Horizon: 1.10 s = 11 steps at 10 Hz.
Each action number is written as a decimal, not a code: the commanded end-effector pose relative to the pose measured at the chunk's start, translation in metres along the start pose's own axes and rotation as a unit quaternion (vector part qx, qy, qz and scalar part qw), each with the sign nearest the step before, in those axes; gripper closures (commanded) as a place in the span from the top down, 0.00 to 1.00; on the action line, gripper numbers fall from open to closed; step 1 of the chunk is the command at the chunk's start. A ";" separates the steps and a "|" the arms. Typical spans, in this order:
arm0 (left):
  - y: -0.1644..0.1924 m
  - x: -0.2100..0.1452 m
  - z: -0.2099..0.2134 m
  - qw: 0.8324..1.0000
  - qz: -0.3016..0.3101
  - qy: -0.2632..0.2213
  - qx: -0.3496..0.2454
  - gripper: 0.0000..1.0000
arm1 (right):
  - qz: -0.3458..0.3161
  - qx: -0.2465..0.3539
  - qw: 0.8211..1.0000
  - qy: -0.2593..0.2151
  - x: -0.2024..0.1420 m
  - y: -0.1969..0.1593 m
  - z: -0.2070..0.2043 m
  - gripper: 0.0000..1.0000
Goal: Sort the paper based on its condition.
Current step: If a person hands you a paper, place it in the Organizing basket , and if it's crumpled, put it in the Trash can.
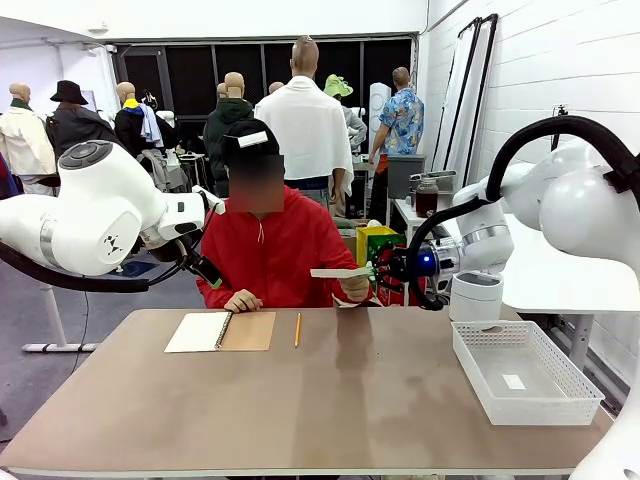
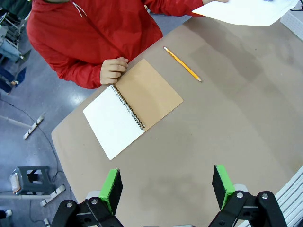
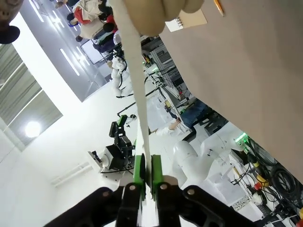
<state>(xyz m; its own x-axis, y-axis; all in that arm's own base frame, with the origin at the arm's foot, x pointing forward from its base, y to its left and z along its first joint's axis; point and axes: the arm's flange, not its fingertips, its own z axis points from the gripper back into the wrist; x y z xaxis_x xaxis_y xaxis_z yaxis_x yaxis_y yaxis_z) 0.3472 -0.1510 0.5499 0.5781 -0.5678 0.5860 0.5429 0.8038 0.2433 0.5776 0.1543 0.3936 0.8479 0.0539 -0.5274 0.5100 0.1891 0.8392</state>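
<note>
A flat white sheet of paper [image 1: 338, 272] hangs in the air above the table's far edge, seen edge-on in the right wrist view [image 3: 135, 94] and at the top right of the left wrist view [image 2: 246, 10]. The person's hand [image 1: 353, 288] holds its far end. My right gripper [image 1: 382, 268] [image 3: 147, 172] is shut on its near edge, green pads pressed against both faces. My left gripper [image 2: 165, 187] [image 1: 207, 270] hovers open high over the table's left side with nothing between its fingers.
An open spiral notebook with a brown cover [image 1: 220, 331] [image 2: 132, 106] lies at the far left, with the person's other hand [image 2: 112, 70] resting beside it. A yellow pencil [image 1: 297, 329] [image 2: 183, 64] lies to its right. A white mesh basket [image 1: 550, 410] stands at the table's right.
</note>
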 end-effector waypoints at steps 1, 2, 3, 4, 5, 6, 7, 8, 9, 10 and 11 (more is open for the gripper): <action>0.000 0.000 0.000 1.000 0.000 0.000 0.000 1.00 | -0.008 0.005 1.000 0.007 0.002 0.005 -0.002 0.01; 0.000 0.000 0.000 1.000 0.000 0.000 0.000 1.00 | -0.006 0.002 1.000 0.007 0.002 0.005 -0.002 0.00; 0.000 0.000 0.000 1.000 0.000 0.000 0.000 1.00 | -0.006 0.004 1.000 0.008 0.003 0.005 -0.002 0.00; 0.000 0.000 0.000 1.000 0.000 0.000 0.000 1.00 | -0.003 0.001 1.000 0.006 0.001 0.005 -0.001 0.00; 0.000 0.000 0.000 1.000 0.000 0.000 0.000 1.00 | 0.005 -0.001 1.000 0.000 -0.002 0.008 0.001 0.00; 0.000 0.000 0.000 1.000 0.000 0.000 0.000 1.00 | 0.015 -0.004 1.000 -0.005 -0.007 0.013 0.006 0.00; 0.000 0.000 0.000 1.000 0.000 0.000 0.000 1.00 | 0.032 -0.005 0.999 -0.015 -0.012 0.021 0.016 0.00; 0.000 0.000 0.000 1.000 0.000 0.000 0.000 1.00 | 0.055 -0.010 0.998 -0.031 -0.020 0.029 0.032 0.00; 0.000 0.000 0.000 1.000 0.000 0.000 0.000 1.00 | 0.072 -0.008 0.997 -0.037 -0.030 0.033 0.052 0.00; 0.000 0.000 0.000 1.000 0.000 0.000 0.000 1.00 | 0.098 -0.021 0.994 -0.048 -0.041 0.035 0.069 0.00; 0.000 0.000 0.000 1.000 0.000 0.000 0.000 1.00 | 0.130 -0.045 0.989 -0.057 -0.048 0.036 0.088 0.00</action>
<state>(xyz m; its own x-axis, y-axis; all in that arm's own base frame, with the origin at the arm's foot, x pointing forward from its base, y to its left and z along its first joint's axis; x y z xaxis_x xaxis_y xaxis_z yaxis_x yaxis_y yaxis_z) 0.3472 -0.1509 0.5499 0.5782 -0.5676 0.5861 0.5428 0.8039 0.2431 0.5749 0.0826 0.4623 0.9400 -0.0135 -0.3409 0.3347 0.2295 0.9139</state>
